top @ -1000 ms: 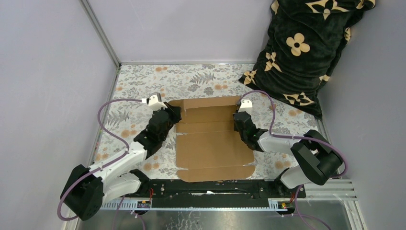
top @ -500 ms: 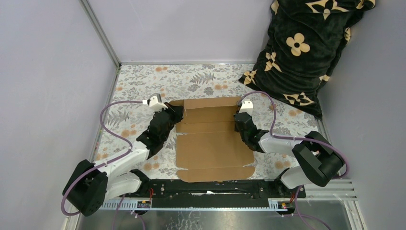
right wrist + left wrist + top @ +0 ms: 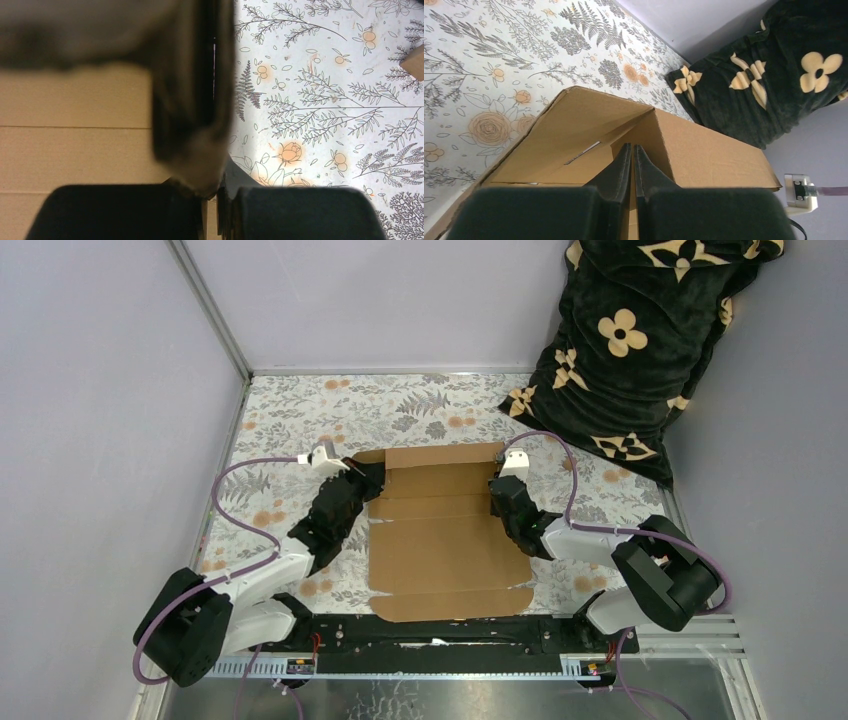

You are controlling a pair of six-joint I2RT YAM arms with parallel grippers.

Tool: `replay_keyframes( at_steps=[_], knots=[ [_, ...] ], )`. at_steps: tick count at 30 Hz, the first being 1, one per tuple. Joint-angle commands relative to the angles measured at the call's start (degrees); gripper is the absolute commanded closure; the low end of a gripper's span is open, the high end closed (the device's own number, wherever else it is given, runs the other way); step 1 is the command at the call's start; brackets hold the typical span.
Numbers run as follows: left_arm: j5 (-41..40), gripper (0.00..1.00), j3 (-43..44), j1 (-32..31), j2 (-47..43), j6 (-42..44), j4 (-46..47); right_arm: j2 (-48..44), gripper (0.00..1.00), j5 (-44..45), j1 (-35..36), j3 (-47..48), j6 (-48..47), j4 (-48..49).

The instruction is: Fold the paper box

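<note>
The paper box is a brown cardboard sheet lying on the floral table between both arms, its far panel raised upright. My left gripper is at the sheet's far left edge. In the left wrist view this left gripper is shut on nothing, with the paper box's raised wall ahead. My right gripper is at the far right edge. In the right wrist view the right gripper is shut on the cardboard edge; a blurred dark flap hides its left finger, beside the paper box panel.
A black pillow with beige flowers leans in the back right corner, close to the right arm. Grey walls enclose the left and back sides. A black metal rail runs along the near edge by the arm bases.
The left arm's elbow and cable have shifted slightly right. The right gripper stays pinched on the box's side edge, and the cardboard has barely moved.
</note>
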Motion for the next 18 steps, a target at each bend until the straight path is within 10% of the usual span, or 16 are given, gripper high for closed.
replay_keyframes(
  at_steps=[1, 18],
  knots=[
    [1.01, 0.91, -1.23, -0.21, 0.66, -2.99, 7.05, -1.23, 0.95, -0.31, 1.15, -0.57, -0.26, -2.17],
    [2.21, 0.91, -6.11, -0.17, 4.46, -9.55, 22.38, -3.56, 0.95, 0.01, 1.59, -1.37, -0.08, -2.98]
  ],
)
